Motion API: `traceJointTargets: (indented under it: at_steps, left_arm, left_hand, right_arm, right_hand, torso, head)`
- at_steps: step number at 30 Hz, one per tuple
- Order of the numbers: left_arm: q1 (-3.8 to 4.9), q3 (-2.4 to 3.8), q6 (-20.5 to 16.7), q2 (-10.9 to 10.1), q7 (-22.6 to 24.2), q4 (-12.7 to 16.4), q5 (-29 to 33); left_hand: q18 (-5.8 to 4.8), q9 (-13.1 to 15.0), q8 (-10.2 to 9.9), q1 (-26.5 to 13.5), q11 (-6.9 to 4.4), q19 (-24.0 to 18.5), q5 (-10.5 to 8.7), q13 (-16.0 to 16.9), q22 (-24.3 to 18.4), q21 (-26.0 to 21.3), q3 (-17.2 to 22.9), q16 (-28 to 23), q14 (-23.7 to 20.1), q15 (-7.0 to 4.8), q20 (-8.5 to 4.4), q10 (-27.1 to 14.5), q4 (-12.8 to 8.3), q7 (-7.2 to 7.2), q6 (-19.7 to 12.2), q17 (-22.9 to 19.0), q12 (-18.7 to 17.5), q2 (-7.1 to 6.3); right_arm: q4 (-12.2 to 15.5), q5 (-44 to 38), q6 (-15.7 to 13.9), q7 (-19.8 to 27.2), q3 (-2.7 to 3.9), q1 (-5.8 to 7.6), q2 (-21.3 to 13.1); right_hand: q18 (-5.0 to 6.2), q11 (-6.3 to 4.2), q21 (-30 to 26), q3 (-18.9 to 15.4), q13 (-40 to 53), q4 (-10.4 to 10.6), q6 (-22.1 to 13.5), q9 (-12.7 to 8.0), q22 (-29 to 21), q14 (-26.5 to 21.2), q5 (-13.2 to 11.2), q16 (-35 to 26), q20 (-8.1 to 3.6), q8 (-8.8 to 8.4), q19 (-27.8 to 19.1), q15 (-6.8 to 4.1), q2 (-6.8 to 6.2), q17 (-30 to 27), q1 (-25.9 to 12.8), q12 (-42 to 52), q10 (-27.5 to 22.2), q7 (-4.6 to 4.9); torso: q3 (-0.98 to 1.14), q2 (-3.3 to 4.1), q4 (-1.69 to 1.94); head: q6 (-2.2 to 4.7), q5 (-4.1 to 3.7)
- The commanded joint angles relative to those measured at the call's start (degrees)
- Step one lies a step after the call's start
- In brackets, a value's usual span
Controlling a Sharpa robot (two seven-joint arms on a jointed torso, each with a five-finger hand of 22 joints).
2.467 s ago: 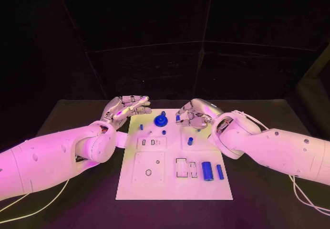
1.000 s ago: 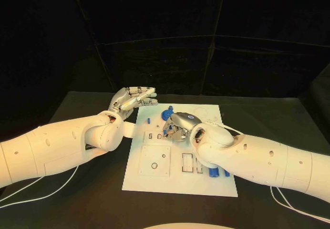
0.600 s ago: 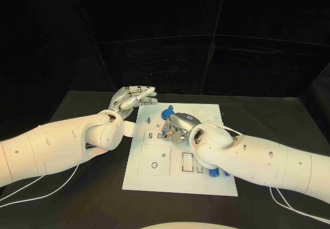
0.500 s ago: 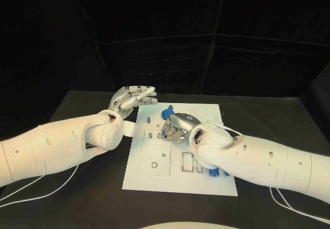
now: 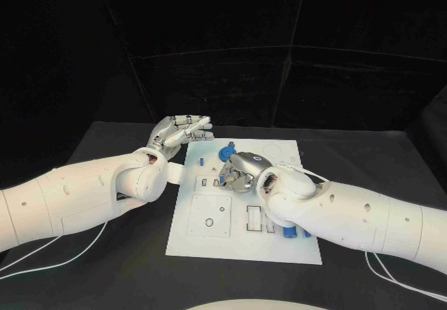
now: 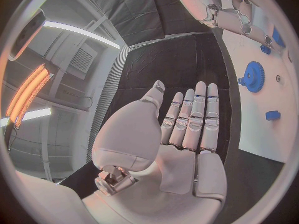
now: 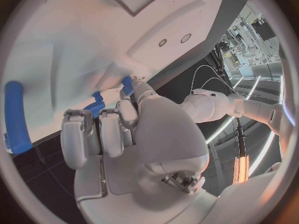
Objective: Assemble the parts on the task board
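Since the earliest head picture the right hand [image 5: 241, 172] has crossed from the far right part of the flat white rectangular task board [image 5: 216, 248] to its middle, fingers curled down over the board near the small blue toothed gear [image 5: 227, 154]. In the last second it has hardly shifted, which suggests it is settling a part or feeling for one. Whether it pinches anything I cannot tell: the hand's back hides its fingertips. The left hand [image 5: 179, 134] has kept its place beside the board's far left corner, empty, fingers straight and close together.

Counted in the head view: one board, one gear, one small blue peg [image 5: 199, 163] left of the gear, and blue cylinders [image 5: 291, 230] near the right forearm, partly hidden, so their number is unsure.

Left wrist view: the left hand [image 6: 187, 129] lies flat and bare, just off the board's edge [image 6: 261, 134]; one gear [image 6: 252, 76] and some small blue pieces [image 6: 272, 115] show.

Right wrist view: the right hand [image 7: 118, 134] has its fingers bent toward the board [image 7: 62, 50], with one long blue cylinder [image 7: 15, 117] alongside and small blue pieces [image 7: 99, 102] at the fingertips, contact unclear.
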Motion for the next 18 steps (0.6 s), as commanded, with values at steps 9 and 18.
traceJointTargets:
  at_steps: [9,18]
  left_arm:
    - [0.09,0.06,0.4,0.1,0.5,-0.1,0.1]
    - [0.09,0.06,0.4,0.2,0.5,-0.2,0.1]
  left_hand:
    - [0.74,0.0,-0.3,0.5,-0.04,0.6,0.28,-0.1,-0.1,-0.4,0.1,-0.2,0.4,0.0,0.0,0.5,-0.3,1.24,0.4,0.1,-0.3,0.13]
    - [0.74,0.0,-0.3,0.5,-0.03,0.6,0.28,-0.1,-0.1,-0.4,0.1,-0.3,0.4,0.0,0.0,0.5,-0.4,1.25,0.4,0.1,-0.3,0.14]
  right_arm:
    - [-0.2,-0.1,2.4,-1.5,-0.22,-0.2,0.1]
    - [-0.2,-0.2,1.1,-1.9,-0.22,-0.35,0.2]
  right_hand:
    - [-0.49,0.01,-0.2,0.5,-0.2,0.0,-1.0,0.0,10.2,3.1,0.1,-0.4,-0.03,-0.55,1.9,-0.01,-0.69,0.3,-0.6,-0.5,-0.6,0.26]
    - [-0.37,0.4,-0.4,0.4,-0.6,0.2,-2.2,-0.1,9.7,3.0,-0.1,-0.6,0.25,-1.21,1.5,0.31,-1.97,0.0,-1.7,-1.1,-1.1,0.71]
  torso:
    - [-0.01,0.01,0.02]
    - [-0.02,0.01,0.03]
  head:
    - [-0.16,0.13]
    - [-0.37,0.28]
